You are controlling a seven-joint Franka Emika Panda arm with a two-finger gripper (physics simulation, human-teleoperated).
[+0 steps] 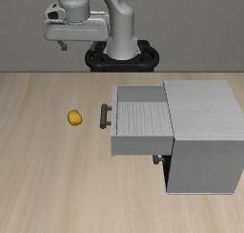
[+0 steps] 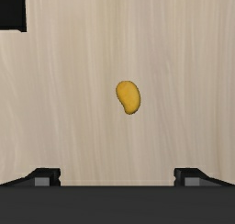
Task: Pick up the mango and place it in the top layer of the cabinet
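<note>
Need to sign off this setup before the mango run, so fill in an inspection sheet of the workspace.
Surface: pale wooden table, bare and flat, no spills seen.
Job's things: mango lies on the table, apart from the cabinet; the top drawer is pulled out towards the mango, nothing seen in it.
Clutter: nothing seen.
Grippers: gripper open, above the table, holding nothing, clear of the mango.
Cables: nothing seen.
Surroundings: robot base at the table's far edge; plain grey wall behind.
</note>
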